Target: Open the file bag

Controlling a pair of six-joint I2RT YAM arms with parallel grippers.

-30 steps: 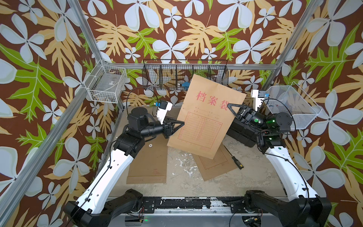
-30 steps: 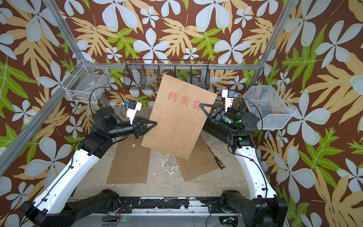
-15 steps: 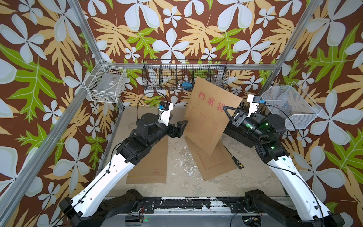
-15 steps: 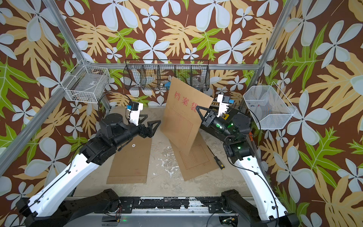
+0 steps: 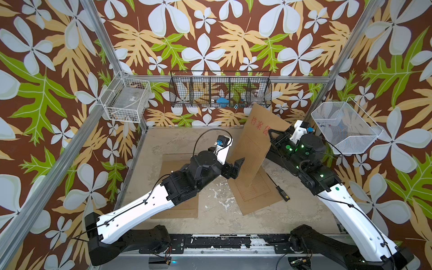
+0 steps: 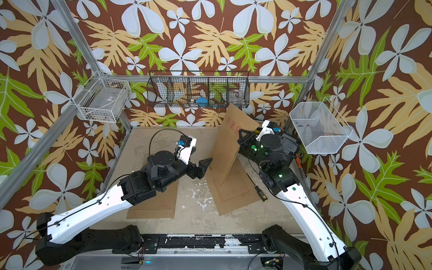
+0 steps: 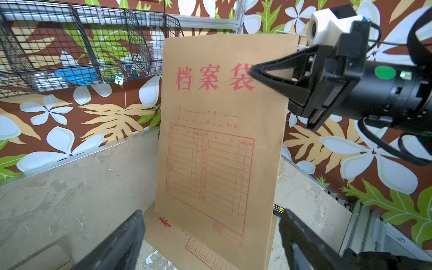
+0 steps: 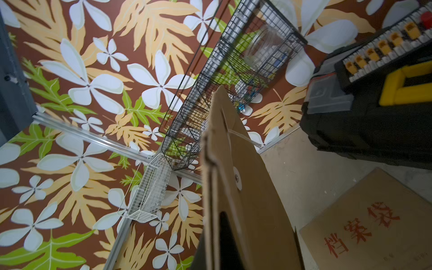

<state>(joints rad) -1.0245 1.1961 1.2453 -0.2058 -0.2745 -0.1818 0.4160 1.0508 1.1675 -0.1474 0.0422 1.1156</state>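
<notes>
file bag is held up near the back right of the counter. it stands almost straight up, tipped a little, with its red words at the top. your right pincer is clamped tight on its right side edge, right by the last red word. your left pincer has its jaws wide apart and holds nothing. it sits just beside the low left edge of the bag, and you cannot tell if a tip touches the paper.

in the left wrist view the front of the bag faces you, with a red table printed under the words. in the right wrist view you see the back side, with a round white button and a thin string.

a second bag lies flat on the counter under the held one. you cannot tell if the held bag's low corner rests on it. a third bag lies flat under your left arm. a screwdriver lies by the right edge of the second bag.

a black wire basket hangs on the back wall. a white wire basket hangs on the left and a mesh basket on the right.
</notes>
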